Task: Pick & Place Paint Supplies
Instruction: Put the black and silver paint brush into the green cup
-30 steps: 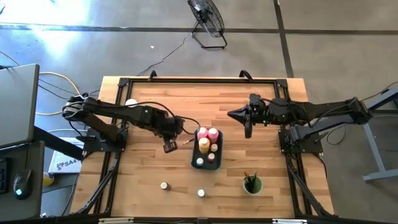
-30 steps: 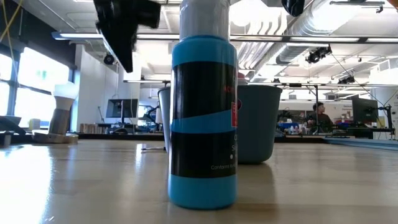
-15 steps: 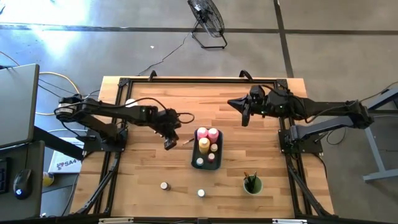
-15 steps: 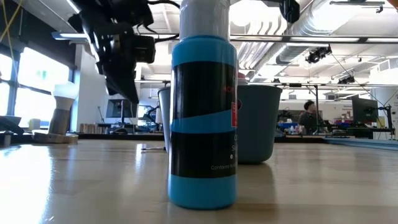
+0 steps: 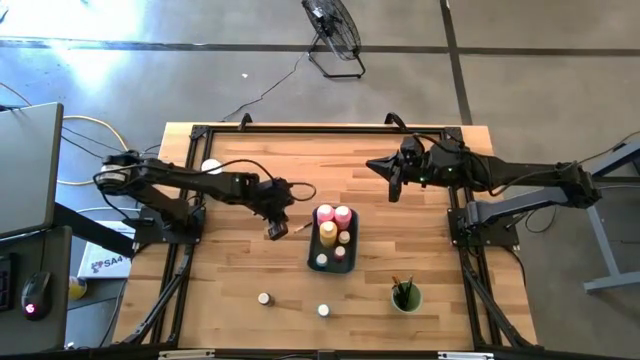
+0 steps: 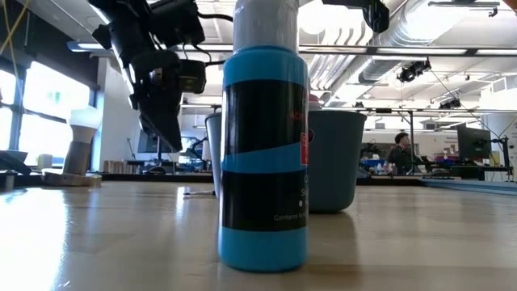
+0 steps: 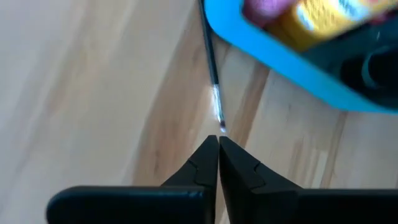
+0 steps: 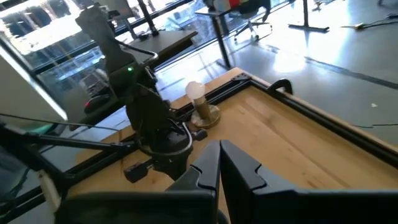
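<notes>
The left gripper (image 5: 273,230) is seen just left of centre in the high view, pointed down at the wooden table (image 5: 240,275) close beside the left edge of the blue-grey tray (image 5: 312,252). In the left wrist view its two dark fingers (image 7: 208,165) are pressed together with no gap, and nothing is held between them. A thin paintbrush (image 7: 210,68) lies on the wood just ahead of the fingertips, its pale bristle end nearest them; whether it is touched cannot be told. The brush points away from the tray's rim.

In the tray, at the centre of the high view, two pink squeeze bottles (image 5: 334,214) are stood at the upper end, a yellow squeeze bottle (image 5: 328,232) just below them, and small pale-capped jars (image 5: 322,260) towards the lower end. Two more jars are left on the bare table at lower centre: one (image 5: 264,298) to the left, another (image 5: 323,310) to its right. More brushes are stood upright in the green cup (image 5: 406,297) at lower right.

The right gripper (image 5: 393,186) is held above the table at upper right of the high view, well apart from the tray. In the right wrist view its fingers (image 8: 208,168) are closed against each other and nothing is gripped.

In the low view a blue and black bottle (image 6: 263,153) fills the middle of the frame.
</notes>
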